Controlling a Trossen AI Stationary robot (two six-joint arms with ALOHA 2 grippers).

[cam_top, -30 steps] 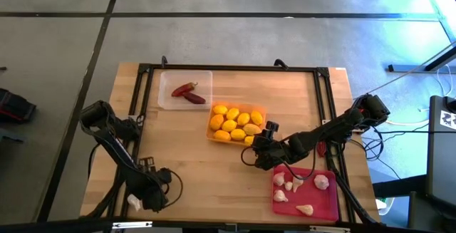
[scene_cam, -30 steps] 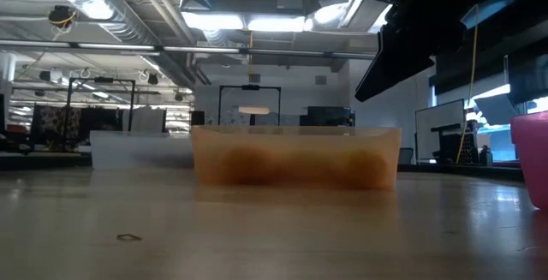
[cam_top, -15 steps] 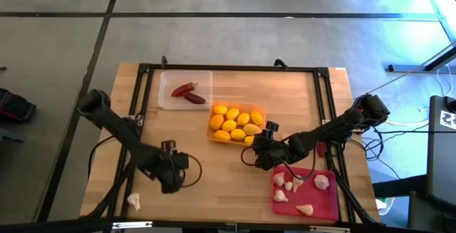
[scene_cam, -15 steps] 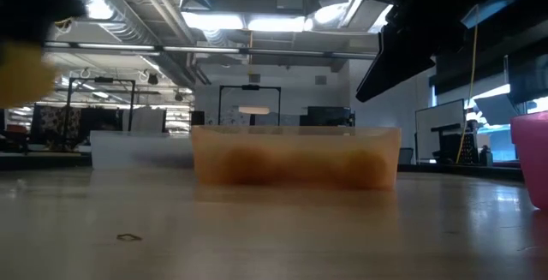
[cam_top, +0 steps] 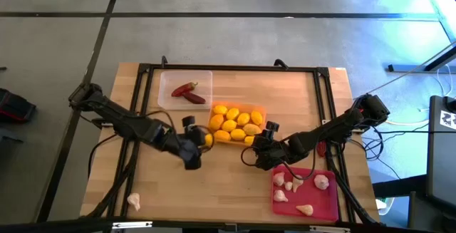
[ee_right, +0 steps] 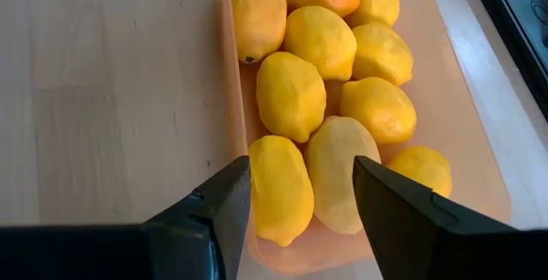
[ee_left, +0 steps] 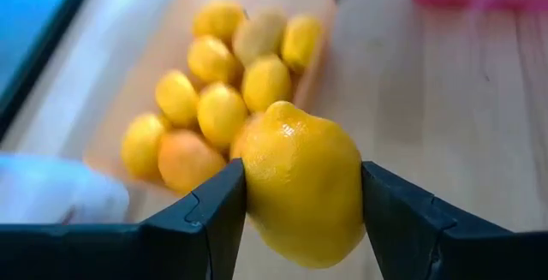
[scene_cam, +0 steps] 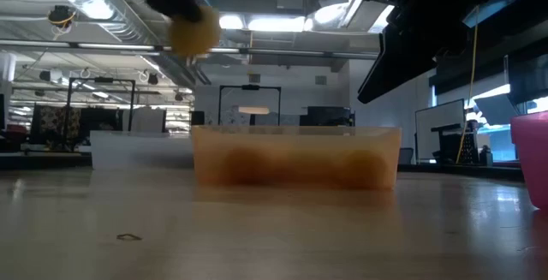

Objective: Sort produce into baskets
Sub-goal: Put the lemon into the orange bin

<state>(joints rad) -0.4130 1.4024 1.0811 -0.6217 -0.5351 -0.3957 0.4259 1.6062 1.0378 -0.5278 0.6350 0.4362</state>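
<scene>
Left tool gripping 1 lemon, right tool open, 3 chilies, 3 trays

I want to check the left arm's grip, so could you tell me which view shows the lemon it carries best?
The left wrist view: the lemon is in plain view, clamped between the left claw fingers. The high view shows only a yellow sliver by the orange tray; the low view, a blur. The right wrist view misses it.

I count 3 trays, approx 11 lemons incl. 1 in my left tool, 3 chilies, 7 garlic bulbs.
</scene>
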